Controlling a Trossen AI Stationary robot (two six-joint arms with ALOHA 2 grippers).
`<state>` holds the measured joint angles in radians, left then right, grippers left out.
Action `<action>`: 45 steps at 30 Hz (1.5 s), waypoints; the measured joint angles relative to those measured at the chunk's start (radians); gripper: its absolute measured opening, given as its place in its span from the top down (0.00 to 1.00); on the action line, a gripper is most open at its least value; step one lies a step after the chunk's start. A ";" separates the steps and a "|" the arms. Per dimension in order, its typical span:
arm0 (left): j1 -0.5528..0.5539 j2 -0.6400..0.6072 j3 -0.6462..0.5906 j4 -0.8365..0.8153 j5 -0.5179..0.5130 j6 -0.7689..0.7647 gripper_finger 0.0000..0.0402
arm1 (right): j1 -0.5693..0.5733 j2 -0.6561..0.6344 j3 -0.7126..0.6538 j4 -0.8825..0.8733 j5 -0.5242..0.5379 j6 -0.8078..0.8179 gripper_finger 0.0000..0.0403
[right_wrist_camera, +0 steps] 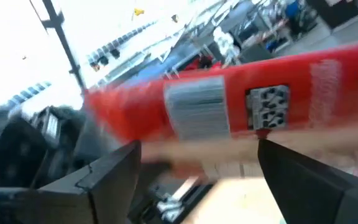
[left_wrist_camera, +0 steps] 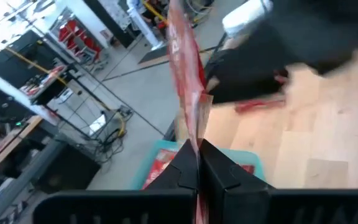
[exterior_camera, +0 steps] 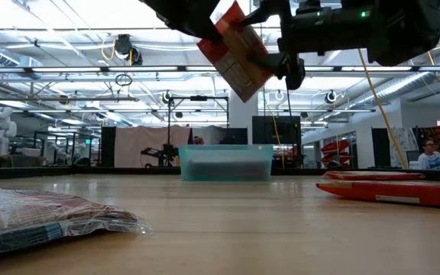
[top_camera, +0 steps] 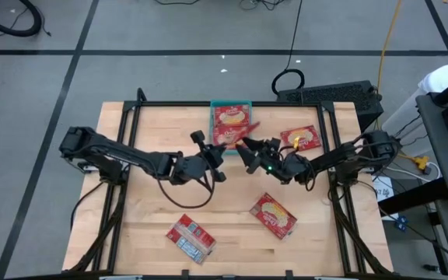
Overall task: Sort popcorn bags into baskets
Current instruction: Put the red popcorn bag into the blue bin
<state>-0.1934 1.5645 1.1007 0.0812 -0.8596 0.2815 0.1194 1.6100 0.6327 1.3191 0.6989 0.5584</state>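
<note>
- Both arms are dark, near-black, built of slim jointed links with bulkier housings at the joints.
- A black cable loops loose under the left arm.
- A small green light glows near the right wrist; probably a status lamp.

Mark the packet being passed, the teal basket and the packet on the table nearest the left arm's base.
Held popcorn bag (exterior_camera: 235, 57): low view, on its red face.
Teal basket (exterior_camera: 225, 169): low view, on its front wall.
Near-left popcorn bag (top_camera: 190, 237): high view, at its middle.
</note>
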 joint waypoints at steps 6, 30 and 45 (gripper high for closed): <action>-0.020 0.060 0.000 0.025 0.043 0.053 1.00 | -0.027 -0.035 -0.001 -0.022 -0.082 0.010 0.21; -0.085 0.153 -0.001 0.002 -0.103 0.183 1.00 | -0.060 -0.381 -0.045 -0.695 -0.416 -0.592 0.22; -0.077 0.152 -0.001 -0.002 -0.102 0.177 1.00 | -0.050 -0.501 -0.043 -1.054 -0.439 -0.817 0.35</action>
<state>-0.2705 1.7161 1.1000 0.0793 -0.9614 0.4587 0.0694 1.1091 0.5900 0.2649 0.2597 -0.2585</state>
